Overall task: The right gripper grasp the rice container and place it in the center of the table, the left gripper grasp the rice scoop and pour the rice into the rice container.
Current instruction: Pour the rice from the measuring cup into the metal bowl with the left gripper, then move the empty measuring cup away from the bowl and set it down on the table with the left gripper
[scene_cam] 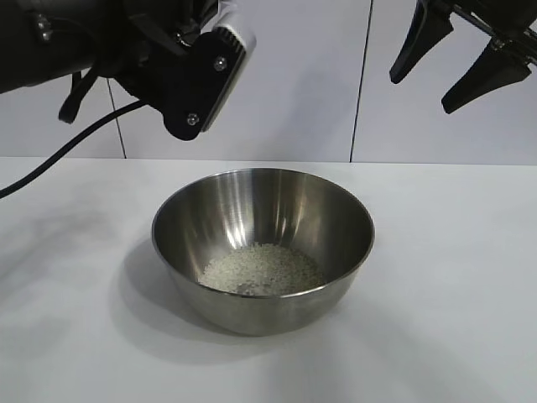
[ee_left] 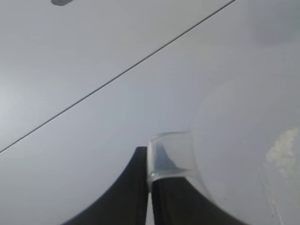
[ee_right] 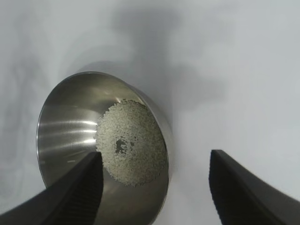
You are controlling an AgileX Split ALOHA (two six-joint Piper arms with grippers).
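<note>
So the rice container [scene_cam: 263,248] sits mid-table [scene_cam: 453,277] with the rice [scene_cam: 262,270] heaped in its bottom. Left gripper [ee_left: 149,187] is up high at the left, pinched tight on the rice scoop [ee_left: 171,157] handle. Right gripper [scene_cam: 449,63] hangs wide open, empty, upper right.

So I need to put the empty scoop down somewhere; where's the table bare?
The table is bare on both sides of the rice container and in front of it. The right side lies under the open right gripper; the left side lies below the left gripper, shut on the rice scoop. Only the middle is taken.
</note>
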